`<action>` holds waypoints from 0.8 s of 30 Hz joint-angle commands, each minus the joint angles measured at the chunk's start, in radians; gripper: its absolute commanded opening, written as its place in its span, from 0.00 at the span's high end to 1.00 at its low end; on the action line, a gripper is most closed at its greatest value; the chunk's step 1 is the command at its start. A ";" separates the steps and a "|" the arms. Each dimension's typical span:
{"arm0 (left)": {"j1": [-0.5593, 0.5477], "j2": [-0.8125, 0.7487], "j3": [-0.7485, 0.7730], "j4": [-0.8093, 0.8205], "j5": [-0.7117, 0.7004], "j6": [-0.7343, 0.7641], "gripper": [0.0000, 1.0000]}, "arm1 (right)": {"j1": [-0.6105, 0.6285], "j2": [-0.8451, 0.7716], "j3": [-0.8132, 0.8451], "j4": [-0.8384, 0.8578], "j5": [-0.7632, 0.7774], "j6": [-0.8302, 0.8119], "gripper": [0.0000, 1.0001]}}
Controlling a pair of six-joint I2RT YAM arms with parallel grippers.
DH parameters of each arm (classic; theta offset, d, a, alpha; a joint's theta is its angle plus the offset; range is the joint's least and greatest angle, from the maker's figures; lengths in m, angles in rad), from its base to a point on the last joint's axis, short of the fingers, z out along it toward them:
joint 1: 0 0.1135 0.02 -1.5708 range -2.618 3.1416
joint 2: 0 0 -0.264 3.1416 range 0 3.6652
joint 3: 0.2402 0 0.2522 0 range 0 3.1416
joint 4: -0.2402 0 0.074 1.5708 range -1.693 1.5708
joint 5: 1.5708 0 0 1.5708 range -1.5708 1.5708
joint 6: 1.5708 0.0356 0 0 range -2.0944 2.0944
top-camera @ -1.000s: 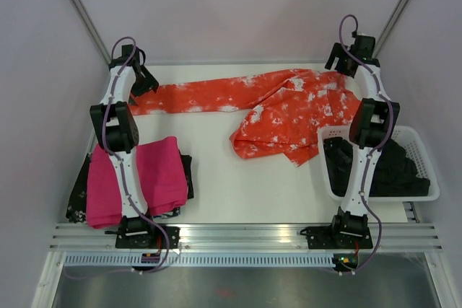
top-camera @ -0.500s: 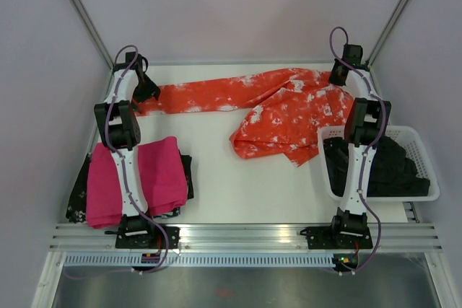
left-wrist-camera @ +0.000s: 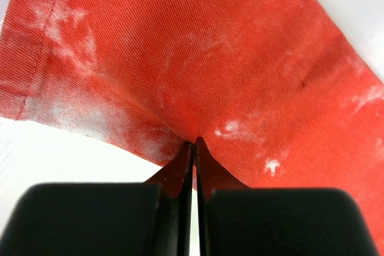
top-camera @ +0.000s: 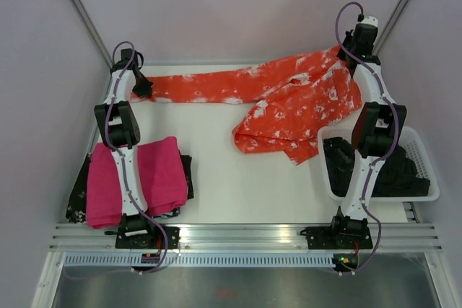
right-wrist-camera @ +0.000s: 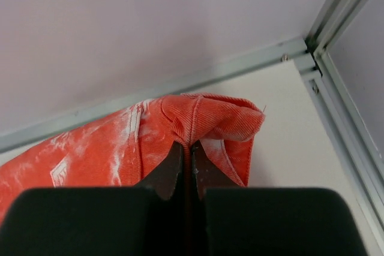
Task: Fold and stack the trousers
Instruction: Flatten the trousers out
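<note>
The orange-red trousers with white blotches lie across the back of the table, one leg stretched left, the rest bunched at centre right. My left gripper is shut on the cuff end of that leg; in the left wrist view the gripper pinches a fold of the trousers. My right gripper is shut on the waist corner and holds it raised near the back right corner. In the right wrist view the gripper nips the trousers at a seam.
A folded magenta-pink cloth lies on a dark garment at the front left. A white basket holding a black garment stands at the front right. Metal frame posts and walls close in the back corners.
Both grippers have shut on the trousers. The right one has risen toward the back right corner with the waist, and the left one has pulled the cuff slightly back and left.
</note>
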 commanded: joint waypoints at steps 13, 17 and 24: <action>0.013 0.008 0.097 0.378 0.174 -0.059 0.48 | -0.067 0.269 0.298 -0.067 0.030 0.065 0.74; 0.001 -0.065 0.070 0.247 0.170 0.008 0.18 | -0.070 0.278 0.358 -0.136 -0.132 0.047 0.02; -0.110 -0.444 -0.243 0.159 0.113 0.178 0.09 | -0.043 0.056 0.245 -0.264 -0.113 0.027 0.02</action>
